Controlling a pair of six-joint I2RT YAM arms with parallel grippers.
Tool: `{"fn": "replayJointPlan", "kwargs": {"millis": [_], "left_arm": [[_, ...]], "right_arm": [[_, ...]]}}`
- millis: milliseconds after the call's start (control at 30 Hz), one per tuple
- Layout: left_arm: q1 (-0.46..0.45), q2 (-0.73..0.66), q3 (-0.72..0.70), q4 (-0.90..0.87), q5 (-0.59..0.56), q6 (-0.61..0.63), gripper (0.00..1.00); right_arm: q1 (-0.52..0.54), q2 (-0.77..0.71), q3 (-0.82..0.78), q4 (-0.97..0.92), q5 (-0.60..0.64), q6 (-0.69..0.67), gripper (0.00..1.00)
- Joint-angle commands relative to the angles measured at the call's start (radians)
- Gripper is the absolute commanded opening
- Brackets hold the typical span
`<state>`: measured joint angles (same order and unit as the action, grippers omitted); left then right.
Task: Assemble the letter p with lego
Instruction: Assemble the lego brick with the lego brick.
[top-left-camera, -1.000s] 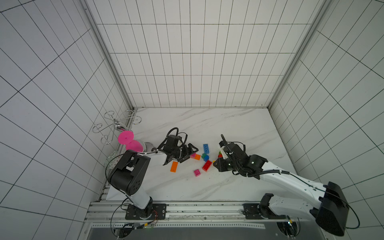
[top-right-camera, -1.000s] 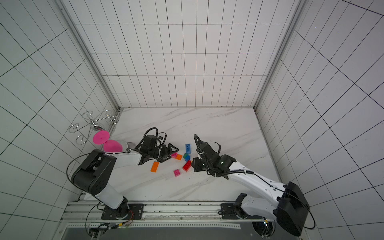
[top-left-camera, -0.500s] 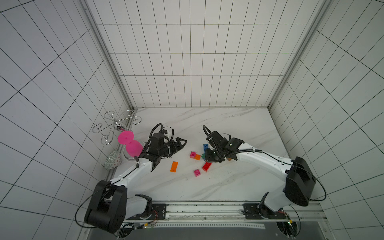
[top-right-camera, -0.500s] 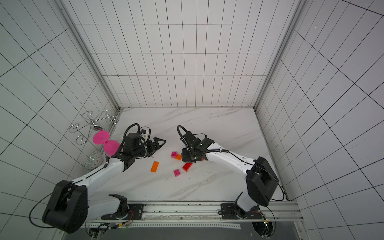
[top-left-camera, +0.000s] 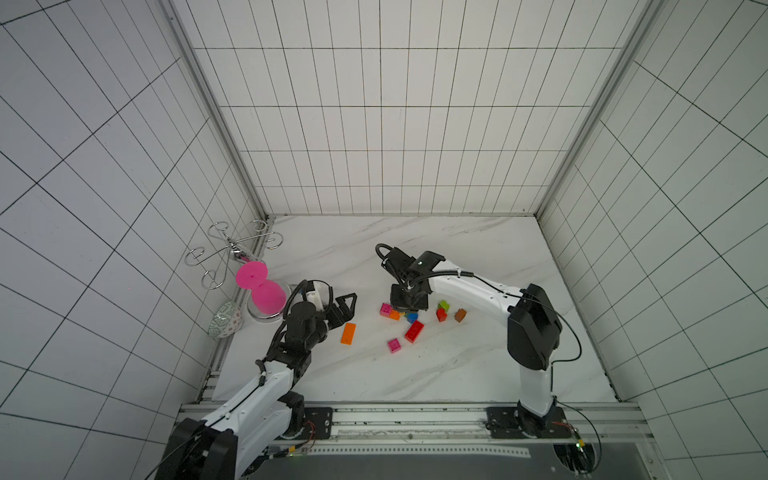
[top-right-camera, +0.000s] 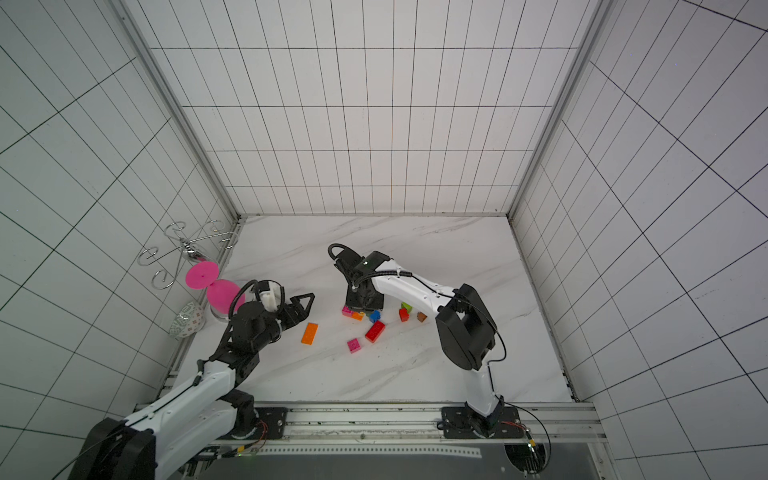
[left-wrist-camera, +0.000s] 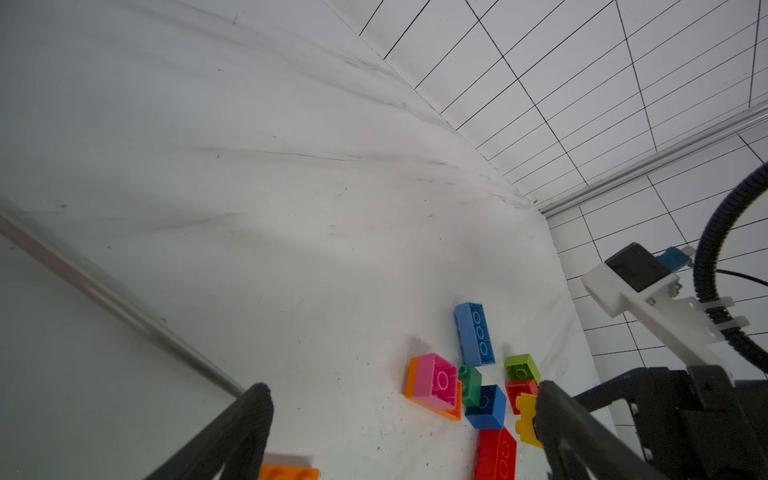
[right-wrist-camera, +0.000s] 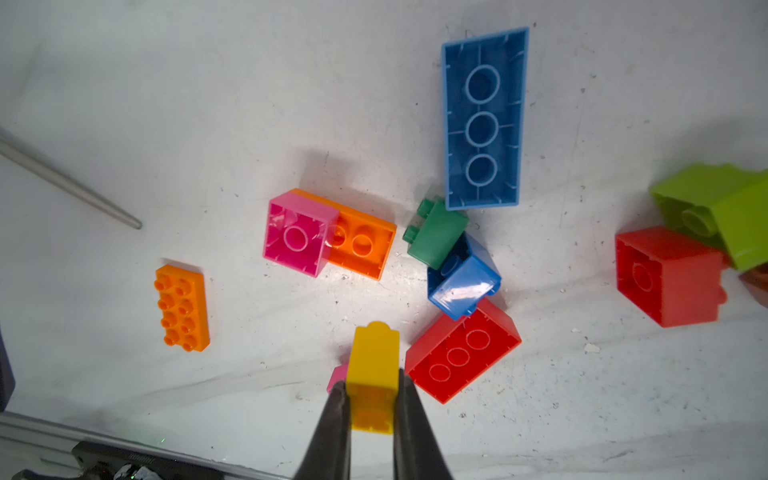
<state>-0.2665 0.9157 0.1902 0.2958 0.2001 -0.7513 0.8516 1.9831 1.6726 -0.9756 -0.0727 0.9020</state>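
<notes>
Now right tool (right-wrist-camera: 372, 380) clamped on yellow brick (right-wrist-camera: 372, 353); left tool (top-left-camera: 341, 309) apart, empty. Advice: hold brick level, line up studs, press straight onto 1 base brick.

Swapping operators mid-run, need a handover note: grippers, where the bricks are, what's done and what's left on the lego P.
Right gripper: shut on a yellow brick, next to the long red brick.
Left gripper: open, empty, beside the long orange brick.
Bricks: the rest lie loose on the table. A pink brick overlaps a second orange brick. The long blue brick lies studs down.
Done: one brick gripped, no P shape yet.
Left: build the whole letter.
</notes>
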Motion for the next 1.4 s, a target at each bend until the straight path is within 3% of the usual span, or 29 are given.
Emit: {"fn": "replayJointPlan", "kwargs": {"millis": [0, 133, 533, 833, 1033, 1367], "left_arm": [[0.001, 0.023, -0.032, 0.156, -0.049, -0.017, 0.98], [-0.006, 0.110, 0.023, 0.156, 0.037, 0.001, 0.97], [-0.005, 0.224, 0.054, 0.202, 0.100, -0.033, 0.95], [-0.048, 0.325, 0.085, 0.260, 0.164, -0.032, 0.74], [-0.133, 0.426, 0.137, 0.269, 0.170, -0.015, 0.71], [-0.158, 0.506, 0.178, 0.227, 0.164, -0.002, 0.57]], "right_arm": [[0.003, 0.054, 0.083, -0.098, 0.014, 0.057, 0.00], [-0.006, 0.122, 0.121, -0.102, -0.024, 0.069, 0.00], [-0.034, 0.197, 0.170, -0.100, -0.045, 0.109, 0.00], [-0.044, 0.214, 0.184, -0.079, -0.087, 0.119, 0.00], [-0.049, 0.206, 0.188, -0.079, -0.090, 0.126, 0.00], [-0.063, 0.233, 0.191, -0.079, -0.094, 0.123, 0.00]]}}
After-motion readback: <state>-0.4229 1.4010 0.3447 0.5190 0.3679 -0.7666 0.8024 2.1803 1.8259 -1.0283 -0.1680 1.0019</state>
